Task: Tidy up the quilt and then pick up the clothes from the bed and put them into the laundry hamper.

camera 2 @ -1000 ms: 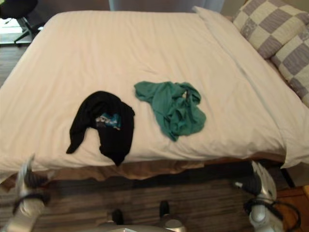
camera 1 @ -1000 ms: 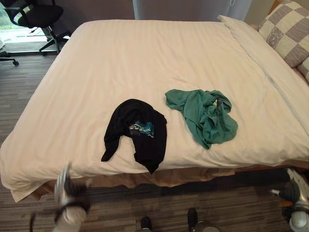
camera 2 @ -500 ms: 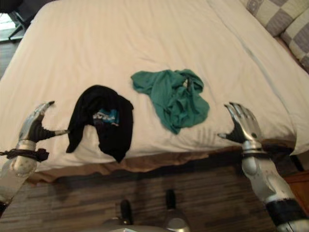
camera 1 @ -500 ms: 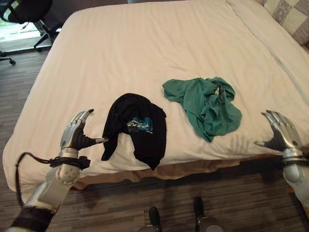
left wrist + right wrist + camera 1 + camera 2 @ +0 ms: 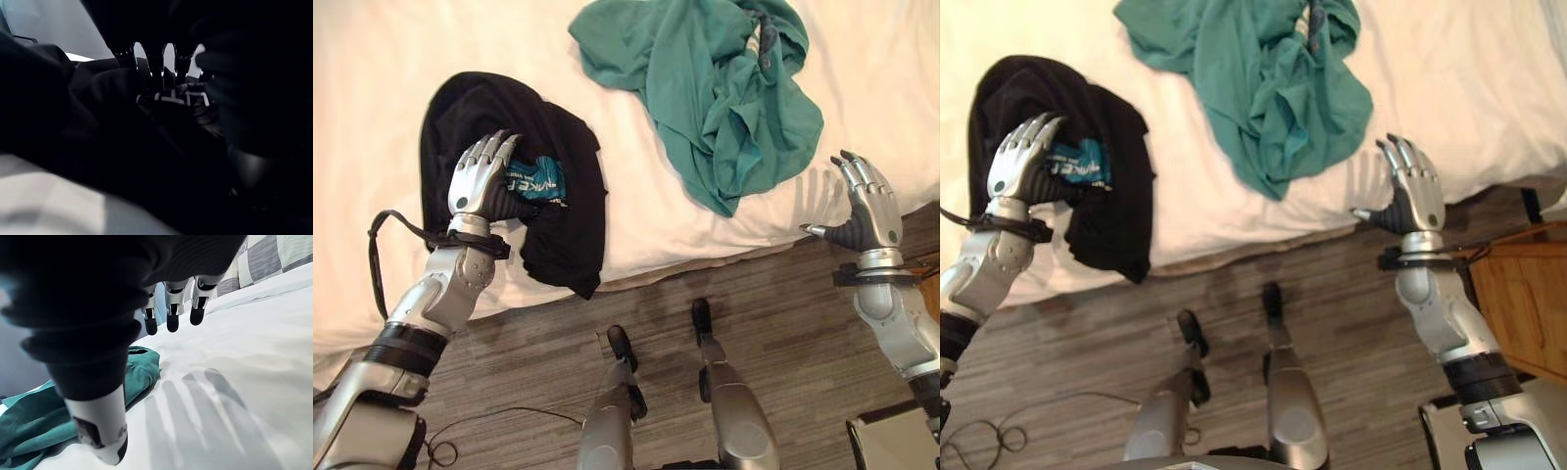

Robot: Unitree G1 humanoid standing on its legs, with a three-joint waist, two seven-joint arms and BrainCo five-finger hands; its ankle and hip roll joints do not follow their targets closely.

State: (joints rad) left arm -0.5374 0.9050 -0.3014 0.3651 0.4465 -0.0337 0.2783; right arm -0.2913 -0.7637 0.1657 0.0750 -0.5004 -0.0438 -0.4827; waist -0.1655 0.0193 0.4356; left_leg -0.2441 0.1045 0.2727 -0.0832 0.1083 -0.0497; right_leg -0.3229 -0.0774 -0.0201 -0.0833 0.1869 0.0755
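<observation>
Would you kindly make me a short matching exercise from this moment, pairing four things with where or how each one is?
Things:
1. black shirt
2. green shirt
3. left hand
4. right hand

States:
A. open above the white quilt, touching no clothes
B. resting on the black shirt
C. crumpled, farther up the bed
D. hanging partly over the bed's near edge

Pairs: 1-D, 2-C, 3-B, 4-A

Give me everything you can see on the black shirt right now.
The black shirt lies crumpled on the white quilt at the bed's near edge, its lower part drooping over the side. It looks like soft knit, with a teal printed patch. The left hand rests on it, fingers straight beside the print. It lies apart from the green garment.
</observation>
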